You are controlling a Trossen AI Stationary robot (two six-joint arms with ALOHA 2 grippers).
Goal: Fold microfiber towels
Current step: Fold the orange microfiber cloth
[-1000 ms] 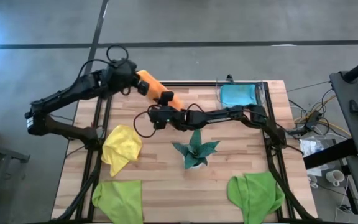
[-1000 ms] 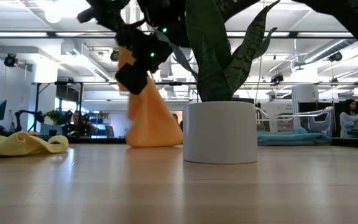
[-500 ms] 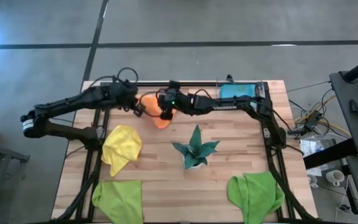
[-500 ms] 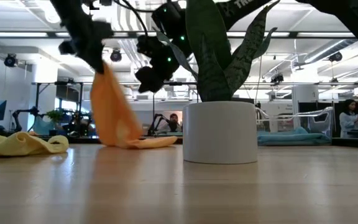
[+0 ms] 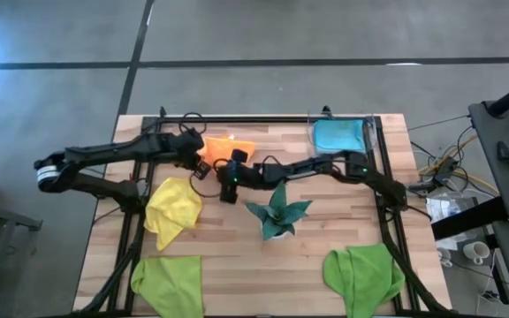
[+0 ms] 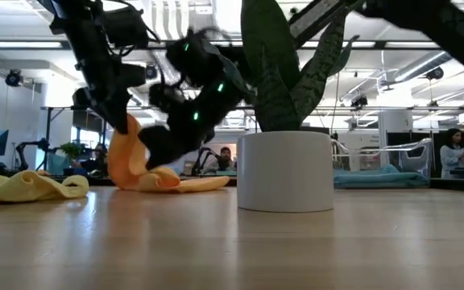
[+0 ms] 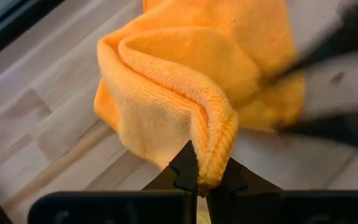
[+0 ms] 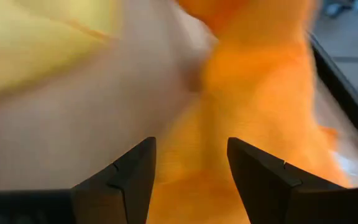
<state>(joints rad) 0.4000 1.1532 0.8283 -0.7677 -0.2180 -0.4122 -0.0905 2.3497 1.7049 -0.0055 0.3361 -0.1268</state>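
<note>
Left hand (image 7: 205,180) pinches the orange towel (image 5: 228,147), lying crosswise along the table's far edge; right hand (image 8: 188,168) open.

Ahead of your right gripper (image 8: 188,177), whose fingers stand apart, the orange towel (image 8: 260,106) blocks the way; bare table (image 8: 73,137) lies open beside it.

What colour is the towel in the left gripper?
Orange towel, pinched by the left gripper; clearest in the left wrist view.
</note>
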